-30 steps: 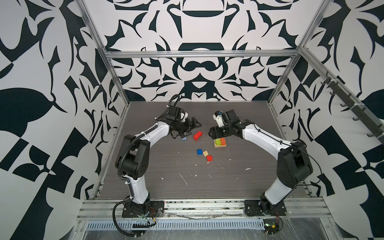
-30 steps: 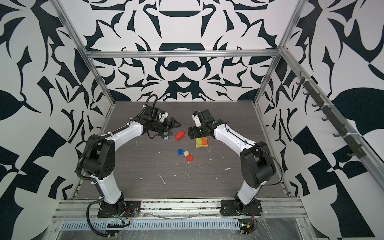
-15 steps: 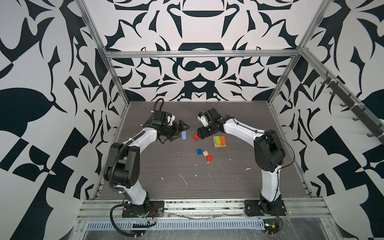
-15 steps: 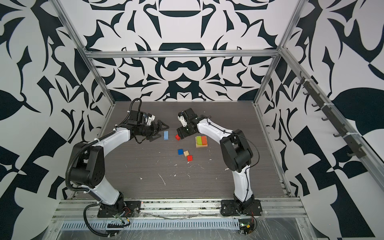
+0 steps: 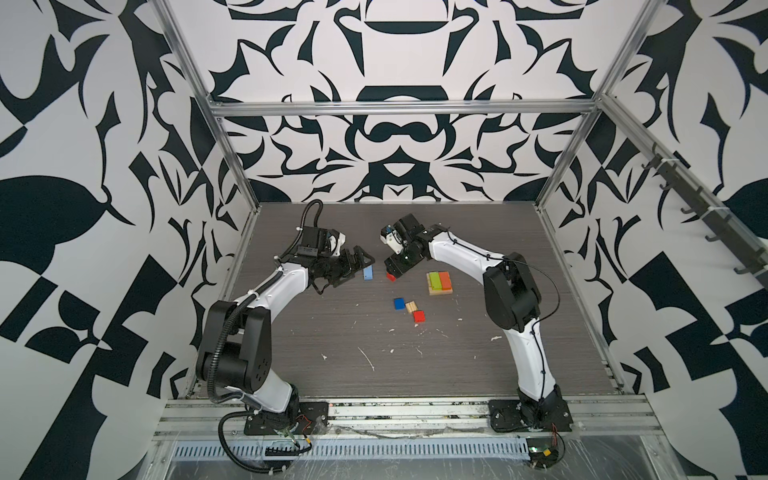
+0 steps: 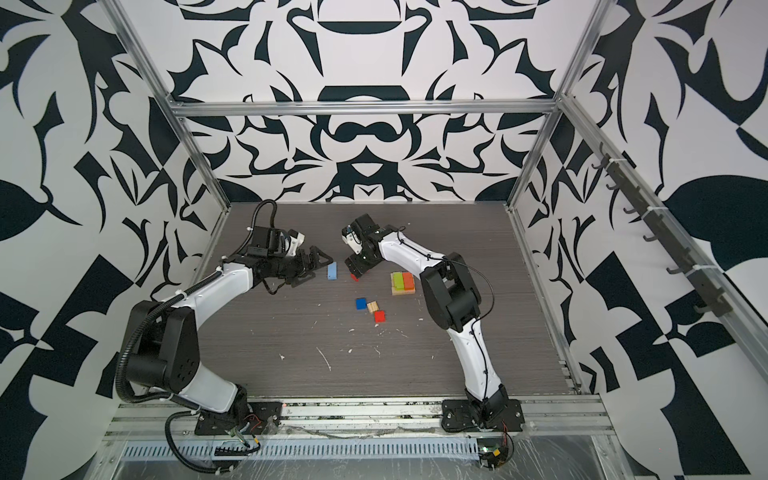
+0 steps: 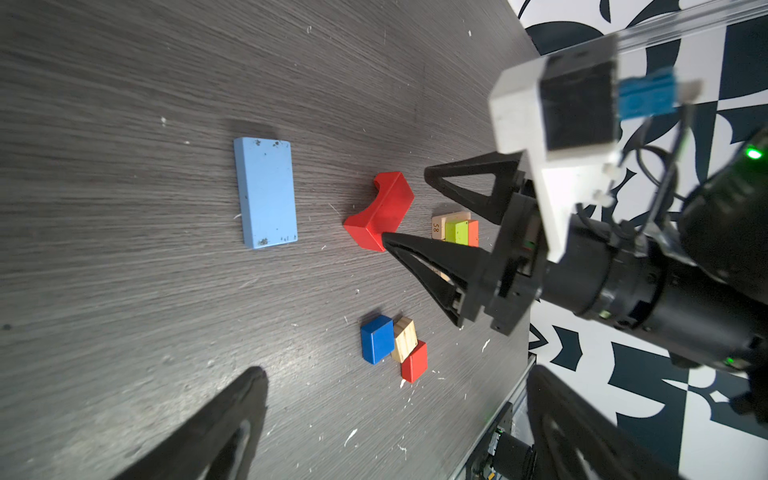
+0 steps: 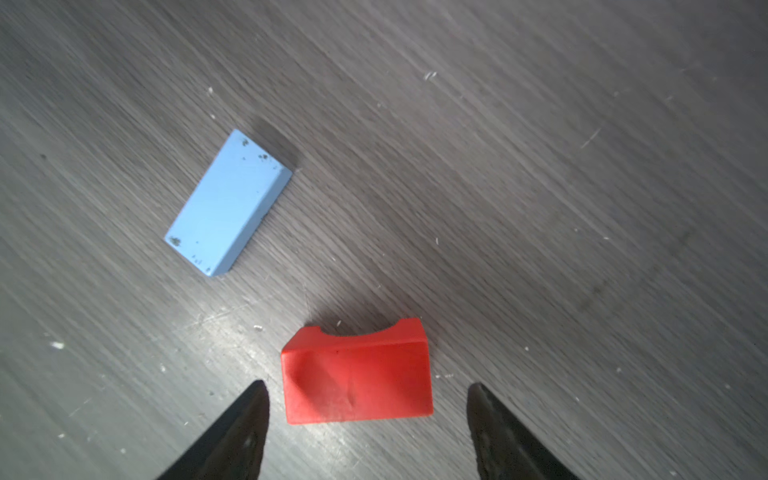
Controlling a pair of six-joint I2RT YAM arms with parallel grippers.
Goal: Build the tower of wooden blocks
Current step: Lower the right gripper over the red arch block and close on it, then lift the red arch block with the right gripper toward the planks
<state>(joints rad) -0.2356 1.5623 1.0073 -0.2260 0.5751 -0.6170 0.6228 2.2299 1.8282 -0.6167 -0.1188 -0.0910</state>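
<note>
The wood block tower stands as a tan base with a lime green plank and an orange plank flat on it, also in a top view. A red arch block lies on the table between the fingers of my open right gripper, with a gap on each side. A light blue plank lies just ahead of my left gripper, which is wide open and empty. A blue cube, a tan cube and a red cube sit together nearer the front.
The dark wood-grain table carries white scuffs and crumbs. Aluminium frame posts and patterned walls close in the left, back and right sides. Both arm bases are bolted to the front rail.
My right gripper swung left from beside the stack to straddle the red arch block. The left gripper drew back to the left, baring the light blue plank.
</note>
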